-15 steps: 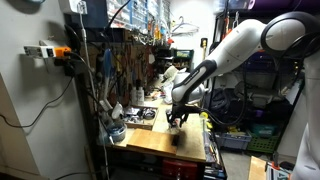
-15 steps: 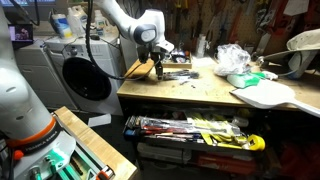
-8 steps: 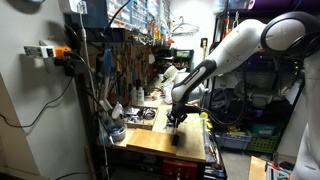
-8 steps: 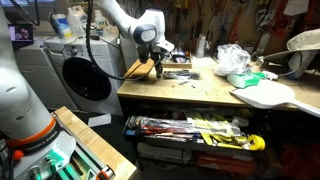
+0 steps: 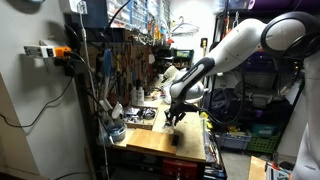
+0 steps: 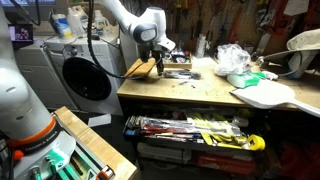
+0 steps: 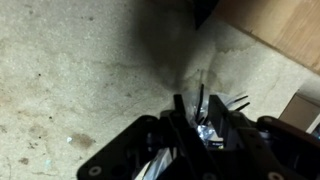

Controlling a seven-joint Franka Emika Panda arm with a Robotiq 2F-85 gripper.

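My gripper (image 7: 192, 118) is closing on a small shiny, crinkled object (image 7: 207, 130) with thin dark strands sticking out past the fingertips; I cannot tell what it is. In both exterior views the gripper (image 5: 175, 118) (image 6: 158, 68) hangs a little above the wooden workbench (image 5: 160, 148) (image 6: 190, 92), near its end. A small dark object (image 5: 177, 138) lies on the bench just below the gripper. The wrist view looks down on a grey stained surface (image 7: 70, 70), with a wooden edge (image 7: 285, 30) at the upper right.
A tray of tools (image 6: 178, 70) sits beside the gripper. A crumpled plastic bag (image 6: 232, 58) and a white board (image 6: 270, 92) lie further along the bench. A pegboard wall with tools (image 5: 120, 60) backs it. A washing machine (image 6: 85, 75) stands by the bench's end.
The gripper has partly closed just above the bench. Nothing else has moved.
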